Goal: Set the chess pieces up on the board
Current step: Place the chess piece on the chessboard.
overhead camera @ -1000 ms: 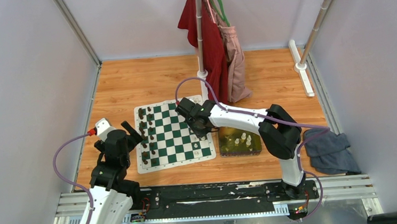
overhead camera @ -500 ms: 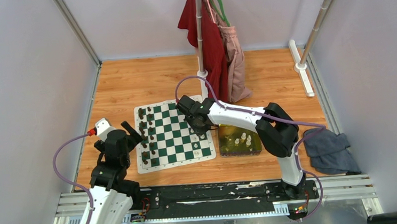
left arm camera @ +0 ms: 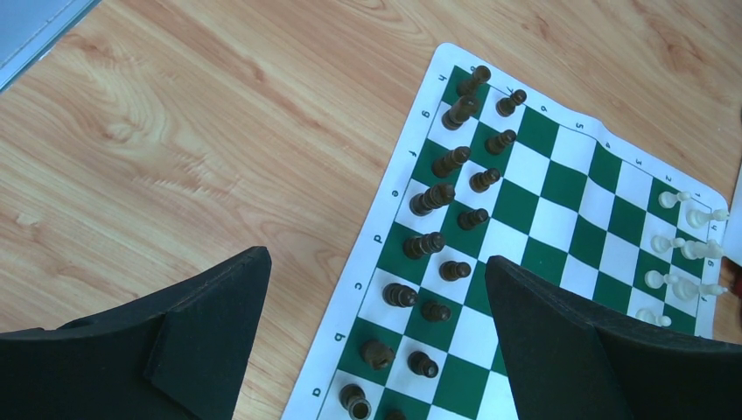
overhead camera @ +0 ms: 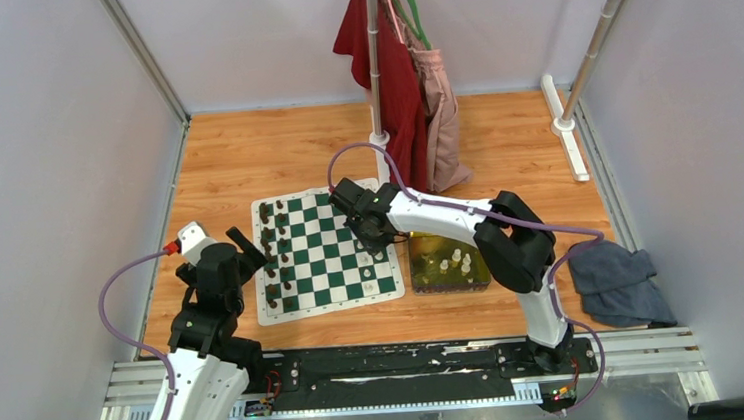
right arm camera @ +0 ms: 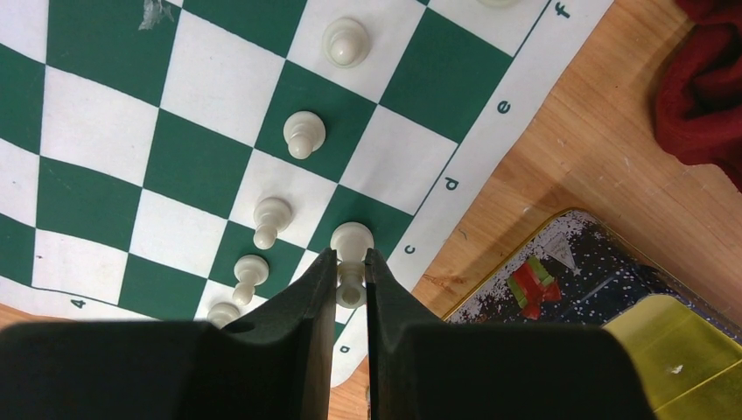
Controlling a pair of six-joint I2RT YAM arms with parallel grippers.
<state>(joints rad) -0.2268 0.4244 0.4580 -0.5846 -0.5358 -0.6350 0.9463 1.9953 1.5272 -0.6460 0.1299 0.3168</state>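
Observation:
The board [overhead camera: 324,265], green and white squares with a white border, lies on the wooden floor. Dark brown chessmen [overhead camera: 270,258] fill its left two columns. Cream-white chess pieces [right arm camera: 303,133] stand in a line near its right edge. My right gripper [right arm camera: 350,255] is shut on one cream-white piece [right arm camera: 352,236], held over the green square by the letter c. Whether its base touches the board I cannot tell. My left gripper [left arm camera: 376,258] hangs open above the board's left edge and the dark chessmen [left arm camera: 427,243], with nothing between its fingers.
A yellow-green tray [overhead camera: 451,286] holding more cream pieces sits just right of the board. Its patterned rim [right arm camera: 560,271] is close to my right fingers. Red and pink clothes [overhead camera: 401,87] hang on a stand behind. A grey cloth [overhead camera: 620,286] lies at the right.
My right arm has shifted slightly left over the board's right edge, still gripping the piece. The left arm has not moved.

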